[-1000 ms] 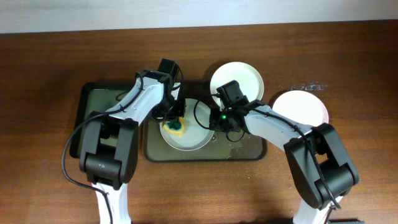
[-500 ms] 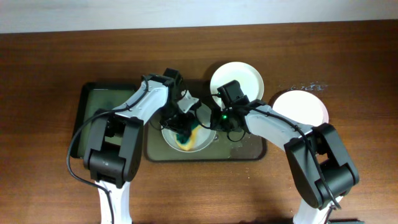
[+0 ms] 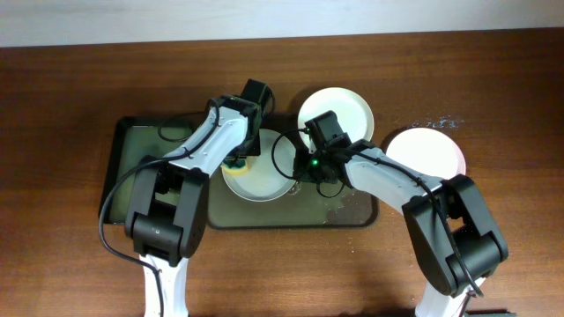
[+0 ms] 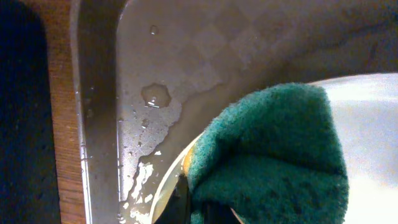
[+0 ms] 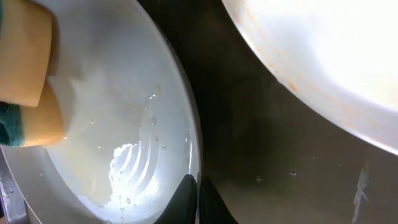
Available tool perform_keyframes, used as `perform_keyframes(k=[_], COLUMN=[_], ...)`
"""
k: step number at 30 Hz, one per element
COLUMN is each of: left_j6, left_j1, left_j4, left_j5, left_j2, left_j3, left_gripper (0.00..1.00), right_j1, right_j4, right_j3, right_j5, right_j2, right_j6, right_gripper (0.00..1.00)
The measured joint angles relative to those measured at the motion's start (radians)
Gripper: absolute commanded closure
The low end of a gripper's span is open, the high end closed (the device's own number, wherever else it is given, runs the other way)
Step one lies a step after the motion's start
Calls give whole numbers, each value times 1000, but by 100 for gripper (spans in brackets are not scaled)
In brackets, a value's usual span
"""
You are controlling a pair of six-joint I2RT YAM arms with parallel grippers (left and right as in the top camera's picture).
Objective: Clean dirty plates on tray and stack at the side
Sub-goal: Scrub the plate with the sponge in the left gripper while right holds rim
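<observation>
A white plate (image 3: 263, 179) lies in the dark olive tray (image 3: 344, 214), wet inside. My right gripper (image 3: 300, 166) is shut on its right rim; the right wrist view shows the fingers (image 5: 196, 200) pinching the rim of this plate (image 5: 124, 106). My left gripper (image 3: 238, 158) is shut on a green and yellow sponge (image 3: 234, 163) at the plate's back left edge. In the left wrist view the sponge (image 4: 273, 155) lies over the plate (image 4: 367, 112). A second plate (image 3: 336, 109) sits at the tray's back edge, with faint yellow smears (image 5: 323, 56). A third plate (image 3: 429, 150) lies on the table to the right.
A smaller black tray (image 3: 132, 167) sits left of the olive tray. Water is pooled on the olive tray's floor (image 4: 149, 93). Cables loop over both arms near the plates. The wooden table (image 3: 493, 238) surrounds the trays.
My left gripper has moved the sponge from the plate's front middle to its back left edge. The plate has shifted slightly toward the back. The right gripper keeps its hold on the rim.
</observation>
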Motion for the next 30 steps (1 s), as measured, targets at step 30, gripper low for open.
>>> perform_keyframes(k=[30], left_j6=[109], left_j1=[12], left_j4=[-128], left_j5=[168], left_j2=[14], left_j3=[33], left_gripper=[100], right_j1=[-3], right_j4=[-16], right_j3=[0], right_j5=[1], right_j2=[0], right_j6=[-1], right_gripper=[96])
